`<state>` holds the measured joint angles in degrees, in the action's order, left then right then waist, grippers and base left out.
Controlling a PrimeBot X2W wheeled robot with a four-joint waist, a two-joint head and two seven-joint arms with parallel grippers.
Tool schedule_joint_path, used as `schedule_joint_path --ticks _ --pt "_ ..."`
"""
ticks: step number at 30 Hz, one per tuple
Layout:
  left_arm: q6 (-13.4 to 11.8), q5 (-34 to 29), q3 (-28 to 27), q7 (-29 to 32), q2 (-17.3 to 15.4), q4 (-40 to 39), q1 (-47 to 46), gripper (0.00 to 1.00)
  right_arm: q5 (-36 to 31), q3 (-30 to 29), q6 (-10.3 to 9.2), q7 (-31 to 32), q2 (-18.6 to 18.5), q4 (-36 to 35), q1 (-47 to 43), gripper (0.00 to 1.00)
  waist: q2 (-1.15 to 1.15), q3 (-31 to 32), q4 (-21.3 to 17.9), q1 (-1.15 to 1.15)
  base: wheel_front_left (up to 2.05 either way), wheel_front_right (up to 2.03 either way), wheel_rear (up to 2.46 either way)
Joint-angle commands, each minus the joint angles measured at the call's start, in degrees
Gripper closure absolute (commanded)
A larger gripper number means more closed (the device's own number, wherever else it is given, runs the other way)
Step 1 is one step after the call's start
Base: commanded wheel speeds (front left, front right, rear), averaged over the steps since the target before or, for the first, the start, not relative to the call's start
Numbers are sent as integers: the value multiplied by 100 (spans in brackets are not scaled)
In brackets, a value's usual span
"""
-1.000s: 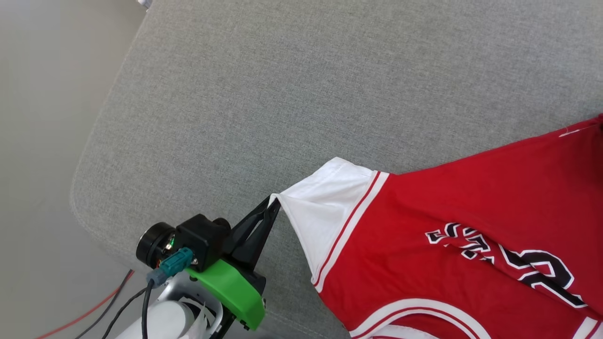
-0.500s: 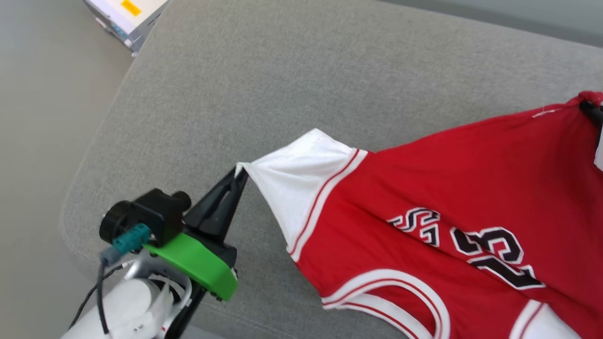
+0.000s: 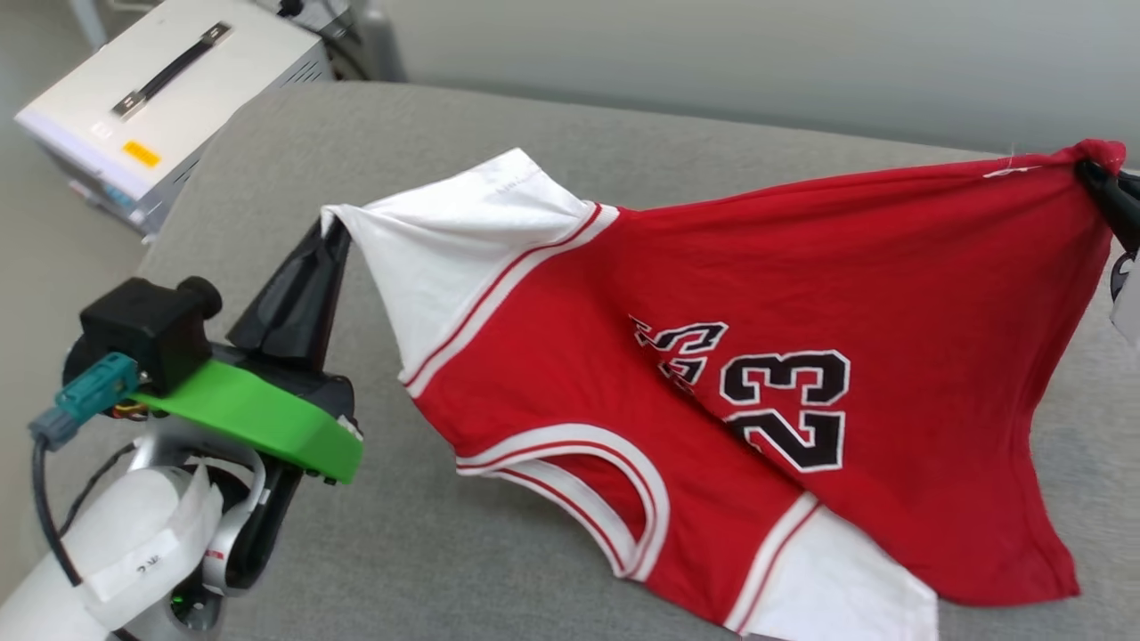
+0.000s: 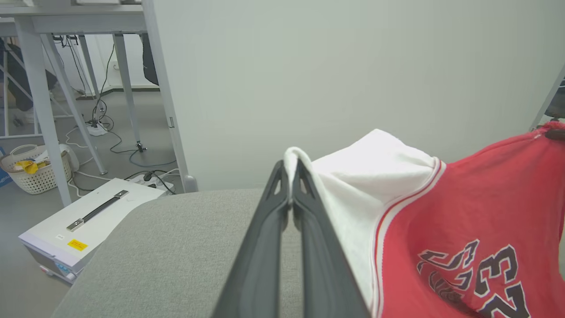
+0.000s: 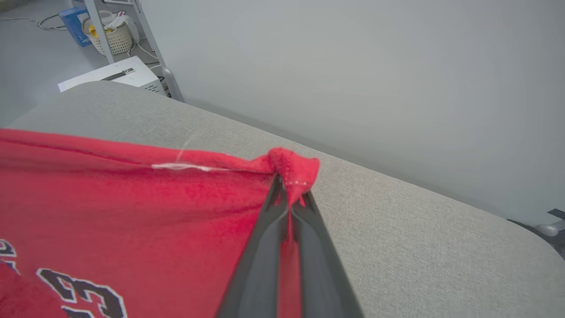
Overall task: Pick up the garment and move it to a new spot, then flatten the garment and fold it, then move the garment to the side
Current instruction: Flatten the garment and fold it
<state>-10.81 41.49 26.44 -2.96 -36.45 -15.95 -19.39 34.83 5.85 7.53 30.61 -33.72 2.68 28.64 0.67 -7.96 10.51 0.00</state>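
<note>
Presently: red number-23 jersey [image 3: 891, 267] stretched in the air above the grey cushion [image 3: 427, 552], lower edge drooping toward it. Left hand [image 3: 332, 224] pinched tight on the white sleeve tip. Right hand [image 3: 1094, 174] clamped on a red corner, near the cushion's far edge.

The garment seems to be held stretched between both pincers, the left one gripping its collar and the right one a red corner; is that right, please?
Not quite: the left pincer is shut on the tip of a white sleeve, not the collar, as the left wrist view shows. The rest stands: the garment is stretched between both pincers, the right pincer gripping a red corner.
</note>
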Motion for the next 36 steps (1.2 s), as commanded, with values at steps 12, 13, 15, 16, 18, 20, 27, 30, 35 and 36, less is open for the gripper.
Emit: schedule_joint_path --ticks 12,13,15,16,18,20,27,30,35,36 --pt "-276 -106 -666 -225 -300 -630 -595 100 119 -616 -4 -140 186 -1169 -347 100 -67 571 -1028 0 0 0 0" --pt "-280 -112 -715 -240 -306 -666 -683 100 124 -661 -4 -129 213 -1259 -327 100 -67 560 -1060 0 0 0 0" --pt "-279 -98 -802 -250 -310 -711 -860 100 132 -744 -4 -112 269 -1404 -261 100 -67 520 -1112 0 0 0 0" --pt "-261 -98 -829 -239 -328 -719 -949 100 136 -774 -4 -98 289 -1462 -223 100 -67 489 -1132 0 0 0 0" --pt "-214 -131 -880 -195 -393 -724 -1187 100 137 -825 -4 -68 317 -1569 -116 100 -67 389 -1178 0 0 0 0" --pt "-153 -147 -945 -141 -448 -703 -1511 100 115 -864 -4 -67 308 -1647 40 100 -67 237 -1221 0 0 0 0" --pt "130 -157 -1015 97 -456 -388 -2926 100 -32 -1091 -4 -307 196 -1693 550 100 -67 -540 -1252 0 0 0 0" --pt "269 -203 -1043 185 -482 -84 -3593 100 -152 -1106 -4 -414 98 -1633 884 100 -67 -973 -1273 0 0 0 0" --pt "530 -337 -1032 283 -564 505 -4571 100 -352 -1070 -4 -565 113 -1440 1658 100 -67 -1645 -1331 0 0 0 0" --pt "611 -371 -1003 318 -581 671 -4797 100 -427 -1060 -4 -594 124 -1349 1881 100 -67 -1797 -1342 0 0 0 0"
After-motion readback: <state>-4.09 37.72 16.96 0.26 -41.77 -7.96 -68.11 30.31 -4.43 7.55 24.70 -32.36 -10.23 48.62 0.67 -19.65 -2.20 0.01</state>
